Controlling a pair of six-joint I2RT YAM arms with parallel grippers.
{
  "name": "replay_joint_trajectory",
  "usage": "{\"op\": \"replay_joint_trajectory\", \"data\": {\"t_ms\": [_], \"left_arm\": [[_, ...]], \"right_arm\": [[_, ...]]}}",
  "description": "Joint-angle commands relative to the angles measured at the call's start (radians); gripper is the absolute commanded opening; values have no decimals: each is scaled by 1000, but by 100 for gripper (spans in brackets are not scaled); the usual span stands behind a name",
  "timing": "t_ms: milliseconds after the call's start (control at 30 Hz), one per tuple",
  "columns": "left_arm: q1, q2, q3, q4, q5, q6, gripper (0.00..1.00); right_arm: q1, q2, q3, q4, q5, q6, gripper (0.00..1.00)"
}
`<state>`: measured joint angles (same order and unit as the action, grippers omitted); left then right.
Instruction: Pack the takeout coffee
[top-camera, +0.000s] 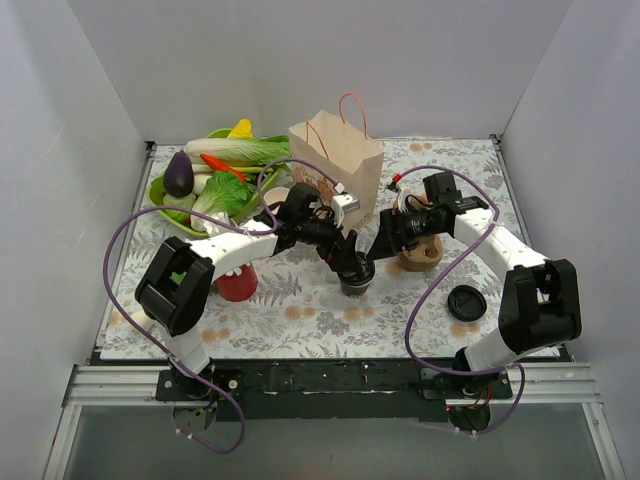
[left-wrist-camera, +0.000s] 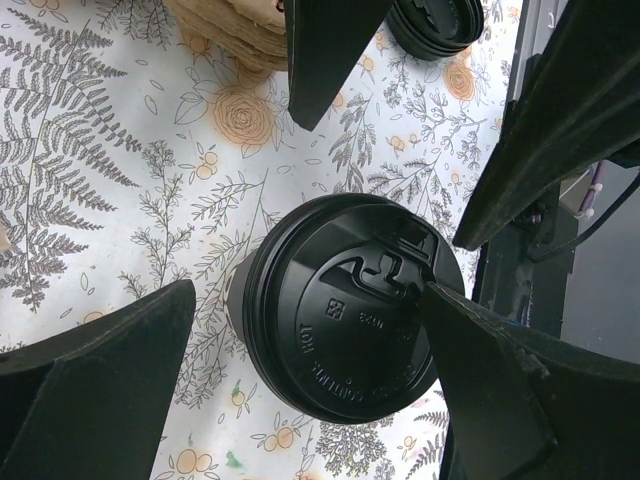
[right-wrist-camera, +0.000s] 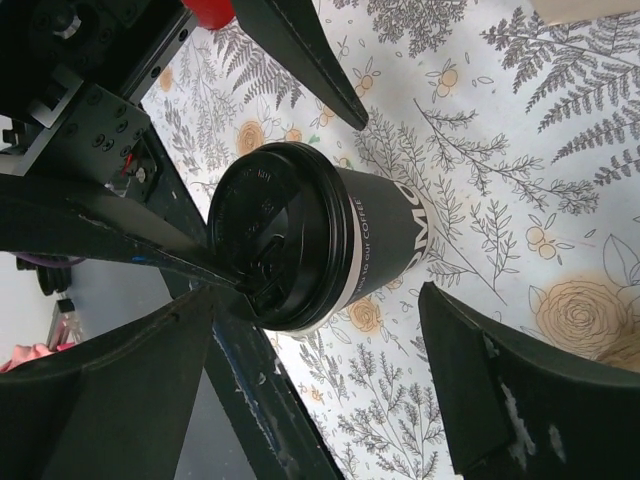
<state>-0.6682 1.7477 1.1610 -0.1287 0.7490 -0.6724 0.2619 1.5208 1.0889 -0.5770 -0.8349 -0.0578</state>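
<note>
The takeout coffee (top-camera: 357, 277) is a dark paper cup with a black lid (left-wrist-camera: 345, 310). It stands upright on the floral tablecloth at the middle of the table. My left gripper (left-wrist-camera: 310, 290) hangs open over it, one finger on each side, and the right finger (left-wrist-camera: 490, 390) touches the lid's rim. My right gripper (right-wrist-camera: 318, 295) is open beside the cup (right-wrist-camera: 385, 235), with its fingers apart from the cup's wall. In the top view both grippers, the left (top-camera: 350, 262) and the right (top-camera: 384, 240), meet at the cup.
A brown cardboard carrier (top-camera: 418, 256) lies just right of the cup. A loose black lid (top-camera: 467, 302) sits further right. A paper bag (top-camera: 335, 155) stands behind, a red cup (top-camera: 237, 285) at the left, and a green basket (top-camera: 160, 196) of vegetables at the back left.
</note>
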Motion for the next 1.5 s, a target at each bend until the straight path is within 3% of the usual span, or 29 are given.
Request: {"op": "replay_joint_trajectory", "data": {"t_ms": [0, 500, 800, 1467], "left_arm": [[-10, -5, 42, 11, 13, 16, 98], [-8, -45, 92, -29, -59, 45, 98], [18, -115, 46, -74, -138, -48, 98], [36, -116, -32, -63, -131, -50, 97]], "right_arm": [[-1, -24, -12, -12, -46, -19, 93], [7, -17, -14, -44, 3, -10, 97], [31, 45, -1, -44, -36, -14, 98], [42, 62, -18, -43, 29, -42, 94]]}}
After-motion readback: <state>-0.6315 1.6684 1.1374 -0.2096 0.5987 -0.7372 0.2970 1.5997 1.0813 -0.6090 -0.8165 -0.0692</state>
